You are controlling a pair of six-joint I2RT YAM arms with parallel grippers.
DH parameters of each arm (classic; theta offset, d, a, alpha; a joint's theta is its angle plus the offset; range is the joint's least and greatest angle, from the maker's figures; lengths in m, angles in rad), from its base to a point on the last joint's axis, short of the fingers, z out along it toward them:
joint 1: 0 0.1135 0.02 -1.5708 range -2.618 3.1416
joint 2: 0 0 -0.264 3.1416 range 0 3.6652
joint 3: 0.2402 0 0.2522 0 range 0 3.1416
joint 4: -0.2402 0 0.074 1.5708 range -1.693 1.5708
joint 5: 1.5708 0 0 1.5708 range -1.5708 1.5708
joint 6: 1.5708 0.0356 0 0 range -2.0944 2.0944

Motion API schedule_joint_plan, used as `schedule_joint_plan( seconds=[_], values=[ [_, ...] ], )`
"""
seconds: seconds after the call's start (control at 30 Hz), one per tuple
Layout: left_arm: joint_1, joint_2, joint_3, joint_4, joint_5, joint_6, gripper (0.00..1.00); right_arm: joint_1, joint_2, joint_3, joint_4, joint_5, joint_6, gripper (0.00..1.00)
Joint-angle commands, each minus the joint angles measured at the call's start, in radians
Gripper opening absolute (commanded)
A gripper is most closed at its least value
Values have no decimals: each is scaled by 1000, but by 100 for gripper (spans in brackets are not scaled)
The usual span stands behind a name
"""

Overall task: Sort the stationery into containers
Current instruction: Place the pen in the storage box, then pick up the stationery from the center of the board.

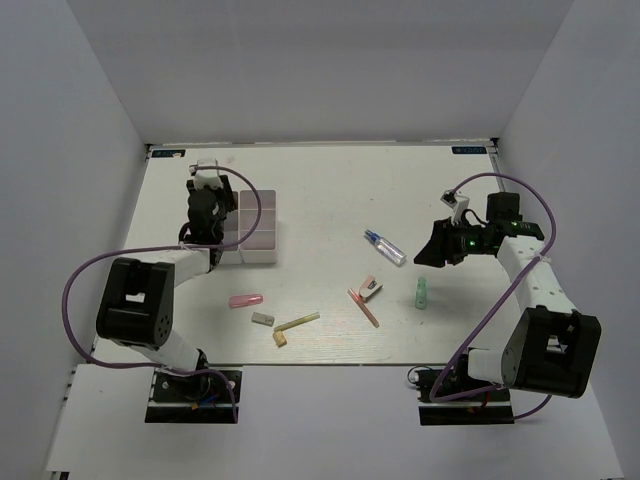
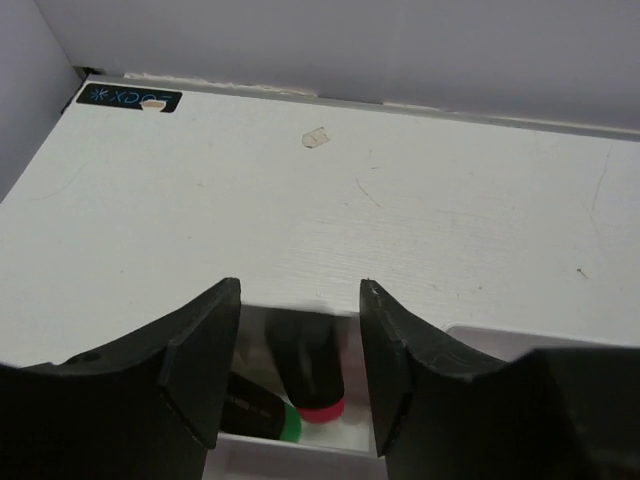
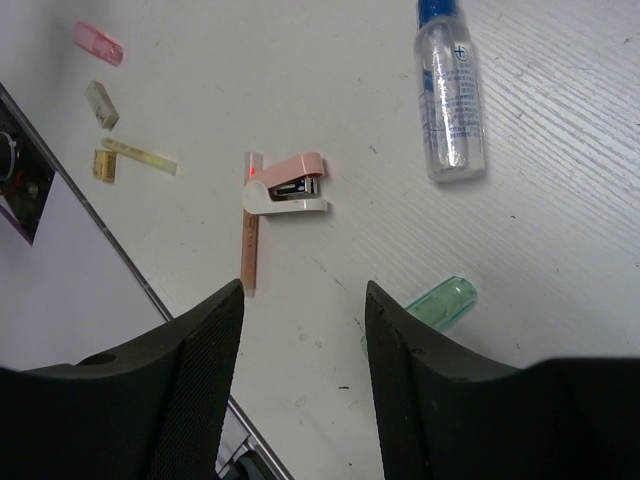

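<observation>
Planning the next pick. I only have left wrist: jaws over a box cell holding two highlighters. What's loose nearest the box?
Observer: A pink piece, a grey block and a yellowish stick, on the near side of the organizer box.
Operator: Right arm free?
Observer: Yes. The right gripper is open and empty, above the table by the pale green tube.
Operator: Anything else there?
Observer: A clear blue-capped tube, and a pink-and-white stapler touching a pink stick.

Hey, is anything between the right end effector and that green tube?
Nothing visible. The green tube lies on bare table just beside the open right end effector; the stapler and clear tube lie farther out.
</observation>
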Motion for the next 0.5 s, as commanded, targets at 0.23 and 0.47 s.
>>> schedule_joint_plan(
  seconds=[0.23, 0.47],
  values=[
    [5, -238, 41, -182, 86, -91, 83, 9, -5, 38, 7, 40, -3, 66],
    [-16, -346, 423, -935, 319, -314, 43, 141, 324, 372, -74, 290, -123, 61]
  ],
)
